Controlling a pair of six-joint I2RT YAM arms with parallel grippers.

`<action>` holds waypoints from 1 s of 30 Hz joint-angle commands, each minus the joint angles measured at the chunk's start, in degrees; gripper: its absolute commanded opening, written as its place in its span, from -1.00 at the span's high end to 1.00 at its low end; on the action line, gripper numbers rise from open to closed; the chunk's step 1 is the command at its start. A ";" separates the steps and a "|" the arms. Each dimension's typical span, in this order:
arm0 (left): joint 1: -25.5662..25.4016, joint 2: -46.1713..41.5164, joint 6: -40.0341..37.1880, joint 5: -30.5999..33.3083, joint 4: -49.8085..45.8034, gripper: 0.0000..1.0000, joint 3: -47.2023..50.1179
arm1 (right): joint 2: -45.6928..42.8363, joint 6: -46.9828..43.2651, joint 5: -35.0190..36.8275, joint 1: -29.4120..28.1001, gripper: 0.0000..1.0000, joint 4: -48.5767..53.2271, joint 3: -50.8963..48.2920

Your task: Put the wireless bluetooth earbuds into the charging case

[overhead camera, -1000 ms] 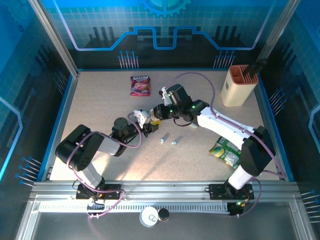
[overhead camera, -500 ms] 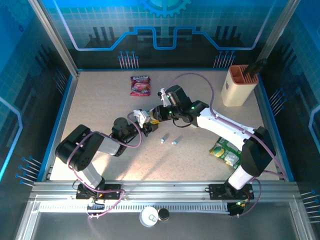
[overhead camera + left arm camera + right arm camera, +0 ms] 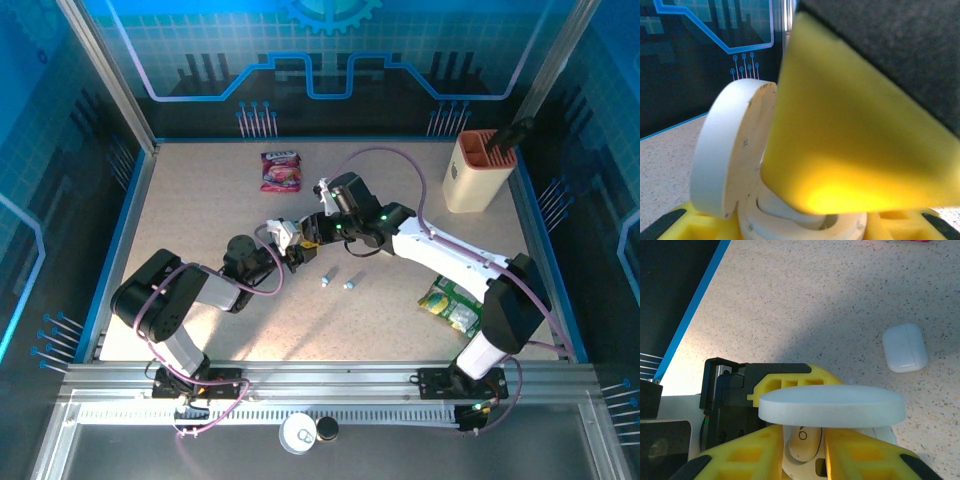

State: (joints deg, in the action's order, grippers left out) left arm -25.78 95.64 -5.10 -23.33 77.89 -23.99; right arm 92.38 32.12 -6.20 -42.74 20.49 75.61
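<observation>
The left pincer (image 3: 800, 225) is clenched on the base of an open white case (image 3: 805, 227). Its yellow fingers (image 3: 667, 222) sit on either side of the base, and the round lid (image 3: 730, 150) stands up on the left of the grip.

The right pincer (image 3: 805, 436) comes down onto the same case from the other side, and the two pincers meet tip to tip. One of its yellow fingers (image 3: 850, 135) reaches down into the open case. In the right wrist view an earbud (image 3: 801, 444) sits between the right pincer's two fingers, low in the case's well and just under the lid's edge. The fingers stand narrowly apart with the earbud between them. Whether they pinch it or have let go, I cannot tell.

Beyond the right pincer's tips and to their right, a second case (image 3: 905, 347) lies closed on the table (image 3: 815, 300), well apart from the held one.

From above, two loose earbuds (image 3: 326, 281) (image 3: 350, 284) lie side by side on the table, near the pincers on the side towards the arm bases. Farther out are a pink pouch (image 3: 280, 170) beyond the pincers, a beige holder (image 3: 478, 170) far to their right, and a green packet (image 3: 450, 303) by the right arm's base.
</observation>
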 commanded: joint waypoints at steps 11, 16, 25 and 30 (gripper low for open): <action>-0.30 0.27 -2.34 0.44 2.44 0.63 -0.58 | -10.96 -1.85 -5.30 0.79 0.24 -5.15 -6.74; -0.32 0.61 -4.35 -0.02 2.44 0.63 0.21 | -12.88 -0.47 -6.70 3.20 0.22 -6.46 -6.55; -0.58 -2.05 -5.66 -0.78 2.45 0.63 1.82 | -0.90 -3.36 -8.77 4.43 0.29 3.21 5.58; -0.58 -3.08 -4.22 0.49 2.44 0.63 2.39 | 0.51 -4.77 -8.14 4.51 0.35 5.30 6.19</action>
State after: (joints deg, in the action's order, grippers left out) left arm -25.78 94.35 -9.10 -23.29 77.43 -22.24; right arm 92.90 29.04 -13.76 -38.63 22.17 80.38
